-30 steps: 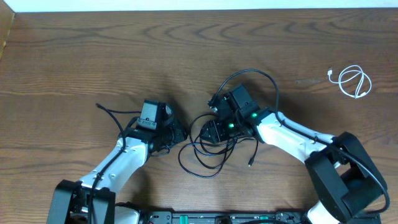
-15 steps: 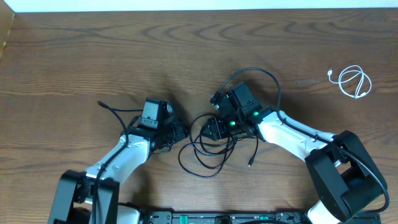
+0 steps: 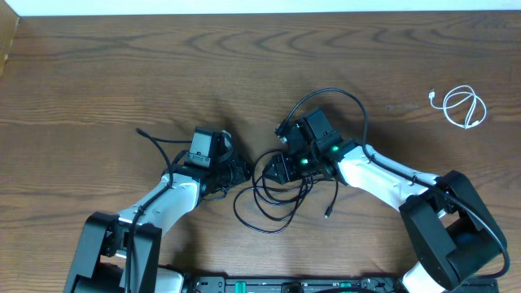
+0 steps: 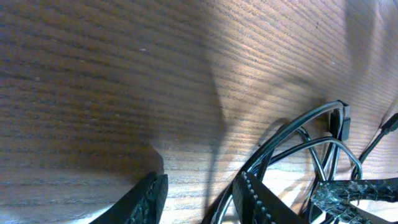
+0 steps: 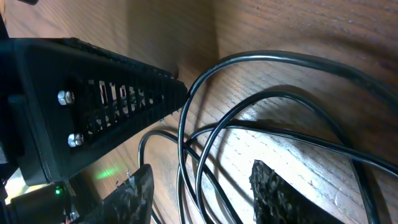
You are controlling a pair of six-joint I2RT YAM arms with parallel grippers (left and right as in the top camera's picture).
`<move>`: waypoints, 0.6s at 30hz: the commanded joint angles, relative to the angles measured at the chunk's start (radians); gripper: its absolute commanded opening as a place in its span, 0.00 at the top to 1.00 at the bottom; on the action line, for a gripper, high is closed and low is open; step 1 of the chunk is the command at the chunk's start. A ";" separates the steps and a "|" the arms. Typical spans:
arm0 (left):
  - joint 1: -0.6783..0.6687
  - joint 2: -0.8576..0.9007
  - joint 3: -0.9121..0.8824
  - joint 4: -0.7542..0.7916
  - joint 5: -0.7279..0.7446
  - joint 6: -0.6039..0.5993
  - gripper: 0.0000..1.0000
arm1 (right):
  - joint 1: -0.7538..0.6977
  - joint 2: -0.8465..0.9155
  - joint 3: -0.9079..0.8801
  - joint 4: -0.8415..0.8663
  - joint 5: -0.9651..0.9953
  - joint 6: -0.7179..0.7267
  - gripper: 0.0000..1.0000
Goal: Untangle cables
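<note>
Two black cables (image 3: 273, 202) lie tangled in loose loops on the wooden table (image 3: 122, 73), near its front middle. A white cable (image 3: 464, 107) sits coiled on its own at the far right. My left gripper (image 3: 238, 172) stands open at the tangle's left edge. In the left wrist view the left gripper (image 4: 202, 200) has a black cable strand between its fingers, and black cable loops (image 4: 311, 127) run just past the right finger (image 4: 255, 196). My right gripper (image 3: 275, 171) is open over the tangle's top. Several black strands (image 5: 199, 155) pass between the right gripper's (image 5: 205, 199) fingers, unclamped.
The two grippers face each other a short gap apart; the left one's body (image 5: 93, 106) fills the left of the right wrist view. Thicker black arm wires (image 3: 326, 94) (image 3: 155, 138) arc behind the right wrist and left wrist. A pale wall borders the table's far edge.
My left arm has moved right, closer to the tangle and the right gripper, and its jaws have spread slightly. The right arm and the cables have stayed put.
</note>
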 commanded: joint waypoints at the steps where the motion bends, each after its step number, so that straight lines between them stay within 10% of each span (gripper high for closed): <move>1: -0.017 0.011 -0.018 0.000 -0.062 0.013 0.59 | -0.001 0.013 0.008 0.003 -0.003 -0.013 0.53; 10: -0.025 0.011 -0.029 -0.005 -0.114 0.008 0.88 | -0.001 0.013 0.008 -0.009 0.101 -0.013 0.50; 18: -0.024 0.011 -0.037 -0.007 -0.115 0.009 0.93 | 0.005 0.012 0.008 -0.002 0.021 -0.083 0.31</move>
